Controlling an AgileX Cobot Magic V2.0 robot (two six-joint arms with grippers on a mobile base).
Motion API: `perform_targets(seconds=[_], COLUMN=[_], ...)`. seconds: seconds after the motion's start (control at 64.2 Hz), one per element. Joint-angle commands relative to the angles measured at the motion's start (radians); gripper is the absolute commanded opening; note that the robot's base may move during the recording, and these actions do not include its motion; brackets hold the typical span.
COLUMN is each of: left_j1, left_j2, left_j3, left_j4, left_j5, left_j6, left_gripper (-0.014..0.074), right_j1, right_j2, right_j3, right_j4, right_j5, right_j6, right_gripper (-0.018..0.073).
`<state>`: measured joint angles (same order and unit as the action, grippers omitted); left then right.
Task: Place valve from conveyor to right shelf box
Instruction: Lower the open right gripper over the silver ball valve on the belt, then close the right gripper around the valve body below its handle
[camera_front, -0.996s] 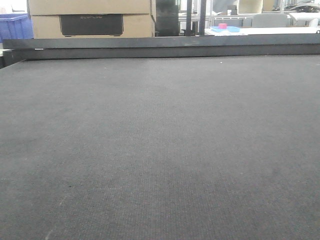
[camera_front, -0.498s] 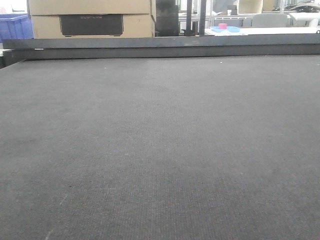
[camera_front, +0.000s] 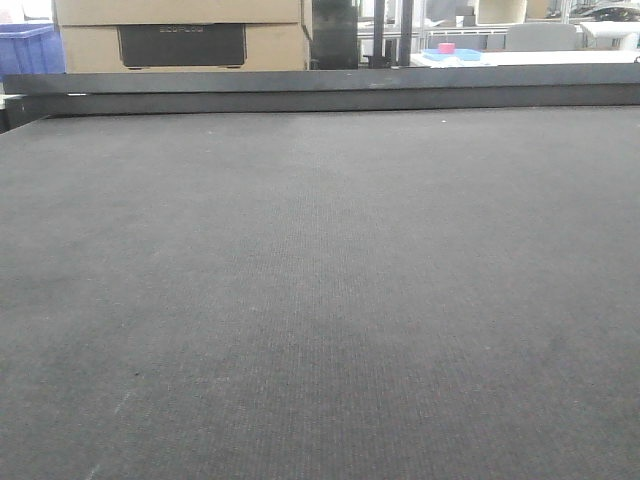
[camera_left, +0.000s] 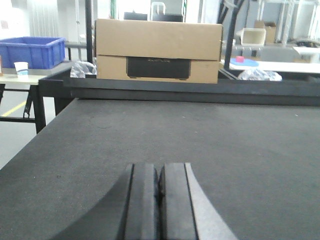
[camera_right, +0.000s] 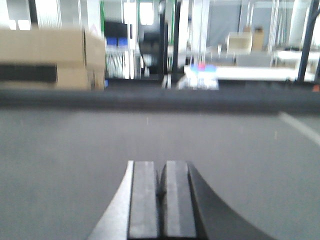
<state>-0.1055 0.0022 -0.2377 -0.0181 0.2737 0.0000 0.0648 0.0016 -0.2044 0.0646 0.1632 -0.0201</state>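
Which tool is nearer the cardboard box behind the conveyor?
Left. The left tool faces the cardboard box straight ahead across the conveyor; the right tool sees it off to its left.

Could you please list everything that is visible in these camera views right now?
conveyor: one, dark grey woven belt, fills the foreground of every view
edge rail: one, dark, along the belt's far edge
cardboard box: one, tan with a black panel, behind the rail
crate: one, blue, far left behind the rail
cup: one, white, beside the crate
pink item: one, small, far background, right of centre
valve: none visible
left gripper: one, dark, shut, over the belt
right gripper: one, dark, shut, over the belt
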Motion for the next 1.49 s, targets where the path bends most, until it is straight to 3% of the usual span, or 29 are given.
perform_targets(seconds=[0.0,0.093,0.28,0.389,0.545,0.685,1.152,1.292,1.479], left_j1=[0.001,0.001,0.001,0.001,0.001,0.001,0.001,0.001,0.001], left_j2=[0.025,0.103,0.354,0.54,0.773,0.897,0.99,0.99,0.99], left_j3=[-0.12,-0.249,-0.46,-0.585,-0.725,-0.788,-0.795,-0.795,-0.795], left_j4=[0.003,-0.002,-0.004,-0.004,-0.006,-0.006,-0.006,-0.006,-0.006], left_j5=[0.155,0.229,0.253,0.352,0.458,0.465,0.462,0.462,0.462], left_j6=[0.0,0.0,0.0,0.0,0.0,0.0,0.0,0.0,0.0], left_gripper=[-0.0111,-0.0111,-0.0111,-0.0111,-0.0111,-0.0111,-0.0111,-0.0111,-0.0111], right_j1=[-0.003,-0.003,-0.003,-0.003,-0.003,-0.003,-0.003,-0.003,-0.003], right_j2=[0.015,0.088,0.351,0.52,0.733,0.88,1.162,1.229,1.282], right_j3=[-0.104,-0.209,-0.436,-0.573,-0.766,-0.895,-0.962,-0.962,-0.962], right_j4=[0.001,0.001,0.001,-0.002,-0.002,-0.002,0.001,0.001,-0.007], right_j5=[0.067,0.198,0.437,0.582,0.846,1.058,1.058,1.058,1.058], right_j6=[-0.01,-0.01,-0.01,-0.01,-0.01,-0.01,-0.01,-0.01,-0.01], right_gripper=[-0.0164,-0.0164,-0.0164,-0.0164,-0.0164,-0.0164,-0.0156,-0.0019,0.0379])
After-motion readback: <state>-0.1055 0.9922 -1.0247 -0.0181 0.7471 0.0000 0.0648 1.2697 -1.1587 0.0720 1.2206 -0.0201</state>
